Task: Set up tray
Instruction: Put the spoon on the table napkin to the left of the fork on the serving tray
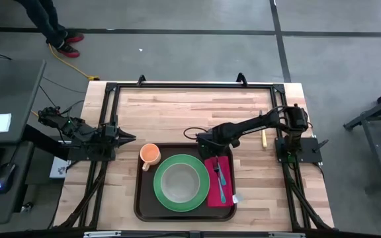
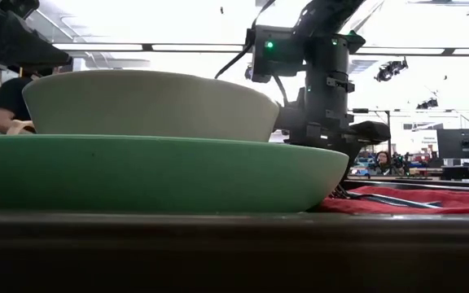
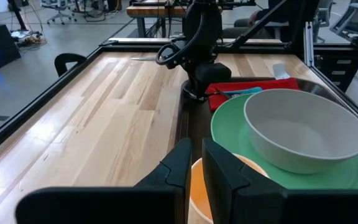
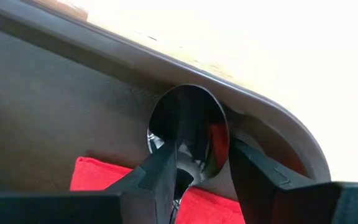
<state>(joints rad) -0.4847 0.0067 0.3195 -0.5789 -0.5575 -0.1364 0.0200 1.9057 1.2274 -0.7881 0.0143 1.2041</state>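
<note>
The dark brown tray (image 1: 142, 193) lies at the table's near middle. On it sit a green plate (image 1: 159, 192) with a pale bowl (image 1: 180, 183), an orange cup (image 1: 149, 154) at its far left corner, and a red napkin (image 1: 225, 190) with a fork (image 1: 219, 180) along its right side. My right gripper (image 1: 210, 151) points down over the tray's far right corner, part open around a shiny spoon (image 4: 188, 127). My left gripper (image 3: 197, 155) waits above the table's left part, its fingers a narrow gap apart with nothing between them. My right gripper has the spoon between its two fingers, where the bowl narrows toward the handle (image 4: 180, 163). The fingers come from above, pointing down, and lie across the spoon. The spoon's bowl (image 4: 188, 118) is over the tray's floor by the rounded corner, just beyond the napkin's far edge (image 4: 104, 174). Whether it rests there I cannot tell.
A pale yellow stick-like item (image 1: 264, 137) lies on the bare wood to the right of the tray. A black frame (image 1: 190, 85) runs round the table's edges. A person's feet (image 1: 65, 41) show on the floor beyond the far left corner.
</note>
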